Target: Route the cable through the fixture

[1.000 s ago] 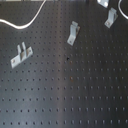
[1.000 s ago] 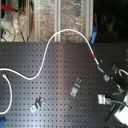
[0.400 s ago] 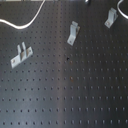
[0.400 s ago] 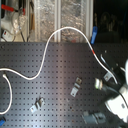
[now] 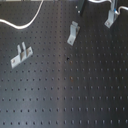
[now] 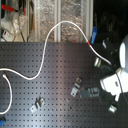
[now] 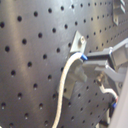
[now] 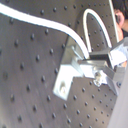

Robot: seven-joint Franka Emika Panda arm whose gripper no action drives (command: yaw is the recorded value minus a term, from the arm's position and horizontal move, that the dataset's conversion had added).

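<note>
The white cable (image 6: 47, 45) runs from the second exterior view's left edge, arches over the board's far edge and drops to my gripper (image 6: 94, 92). In both wrist views the gripper (image 7: 87, 65) is shut on the cable (image 7: 62, 90) near its end. A metal bracket fixture (image 7: 77, 42) lies just beyond the fingertips. In the second wrist view the cable (image 8: 60, 27) passes over the bracket (image 8: 67, 80), close to the gripper (image 8: 92, 65). The same bracket (image 6: 76, 88) sits just beside the gripper in the second exterior view.
On the black perforated board (image 5: 65, 95) stand a left bracket (image 5: 21, 54), a middle one (image 5: 73, 33) and a far right one (image 5: 111, 17). A loop of cable (image 5: 22, 24) lies at the board's far left. My white arm (image 6: 120, 70) fills the second exterior view's right.
In the second exterior view the gripper has moved left and down toward the middle bracket, taking the cable end with it. A dark part of it now shows at the first exterior view's top edge.
</note>
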